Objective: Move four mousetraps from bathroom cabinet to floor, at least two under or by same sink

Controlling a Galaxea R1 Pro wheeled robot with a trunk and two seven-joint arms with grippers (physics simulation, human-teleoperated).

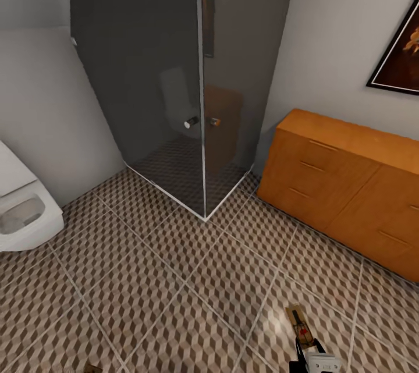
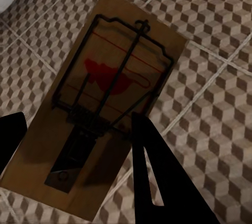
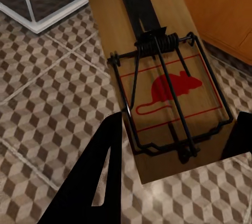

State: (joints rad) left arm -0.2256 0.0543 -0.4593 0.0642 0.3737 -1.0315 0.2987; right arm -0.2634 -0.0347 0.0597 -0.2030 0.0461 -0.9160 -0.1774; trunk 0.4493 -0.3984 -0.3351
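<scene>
At the bottom edge of the head view, our right gripper (image 1: pixel 315 361) clamps a mousetrap (image 1: pixel 301 322); our left gripper (image 2: pixel 79 145) grips another mousetrap (image 2: pixel 97 103). We should carry both level, low over the cube-patterned bathroom floor (image 1: pixel 174 280). Farther off, the orange cabinet (image 1: pixel 343 181) sits right, a glass shower (image 1: pixel 174 70) upper centre, a toilet (image 1: pixel 23 210) left.

My head camera looks down over the bathroom floor (image 1: pixel 192 280); both wrist cameras face that floor closely, each framing a mousetrap (image 2: pixel 97 106).
</scene>
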